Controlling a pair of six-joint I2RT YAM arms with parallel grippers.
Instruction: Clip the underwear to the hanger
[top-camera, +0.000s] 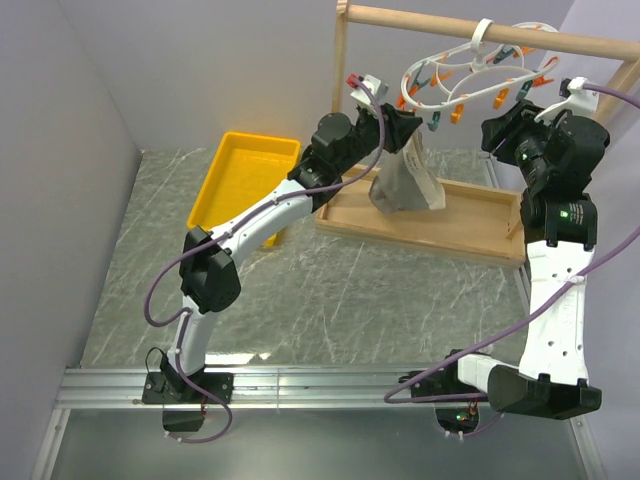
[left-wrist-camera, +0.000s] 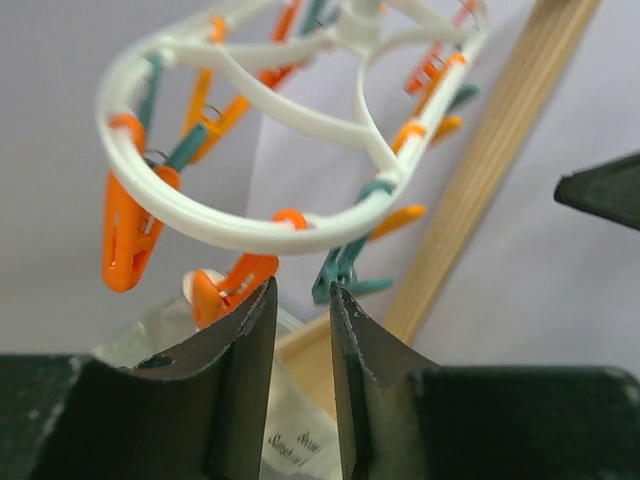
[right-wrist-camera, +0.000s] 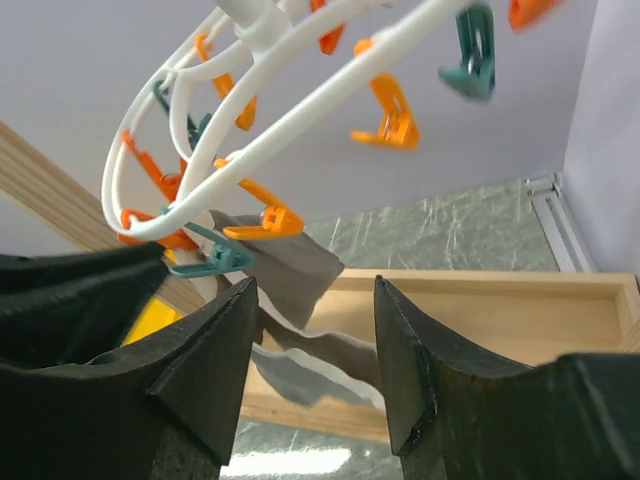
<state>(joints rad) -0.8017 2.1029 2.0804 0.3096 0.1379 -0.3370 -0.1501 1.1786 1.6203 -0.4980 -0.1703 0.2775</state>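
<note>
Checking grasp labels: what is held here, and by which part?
The left gripper holds nothing yet, its fingers part open by the underwear's waistband, just under the hanger; the right gripper holds nothing.

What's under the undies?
A wooden tray lies under the underwear. The cloth covers the bit of tray right below it, so I cannot tell whether the bottom edge touches the wood.

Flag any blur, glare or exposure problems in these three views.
Top external: sharp, evenly lit, mild sheen on the table near the bases. Left wrist: the hanger is crisp, the left fingers soft and dark. Right wrist: a teal clothespin at the top looks soft, the right fingers underexposed, glare on the table at the bottom edge.
</note>
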